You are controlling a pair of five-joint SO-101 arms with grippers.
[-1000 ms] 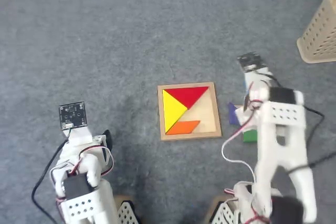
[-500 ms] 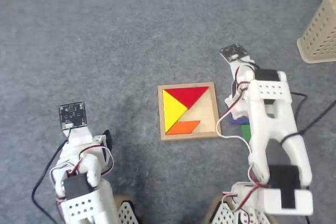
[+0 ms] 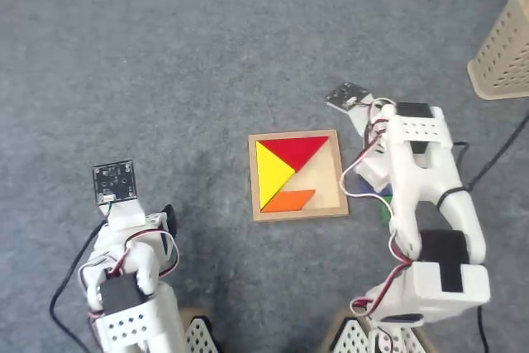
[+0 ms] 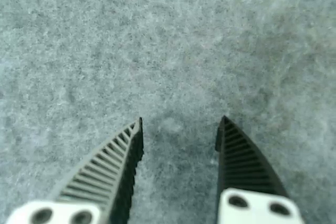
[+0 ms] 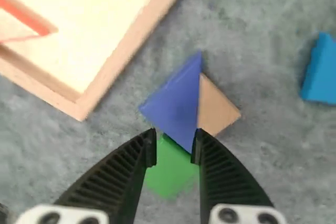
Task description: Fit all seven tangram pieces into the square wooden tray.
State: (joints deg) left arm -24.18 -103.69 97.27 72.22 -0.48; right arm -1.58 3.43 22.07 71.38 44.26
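The square wooden tray (image 3: 335,196) holds a red triangle (image 3: 291,151), a yellow triangle (image 3: 271,174) and an orange parallelogram (image 3: 288,200). My right arm (image 3: 417,155) hangs over loose pieces just right of the tray (image 5: 121,51). My right gripper (image 5: 174,136) is narrowly open, its tips on either side of a corner of the blue triangle (image 5: 176,108). A tan triangle (image 5: 216,109) touches that piece, and a green piece (image 5: 170,170) lies under the fingers. A light blue piece (image 5: 320,69) lies apart. My left gripper (image 4: 178,124) is open over bare carpet.
A beige slatted basket (image 3: 504,47) stands at the far right edge. Grey carpet (image 3: 165,80) covers the whole table. The left arm (image 3: 124,237) sits near the front left, well away from the tray.
The right arm's wrist has swung left and farther back, toward the tray's right side. The left arm has not moved.
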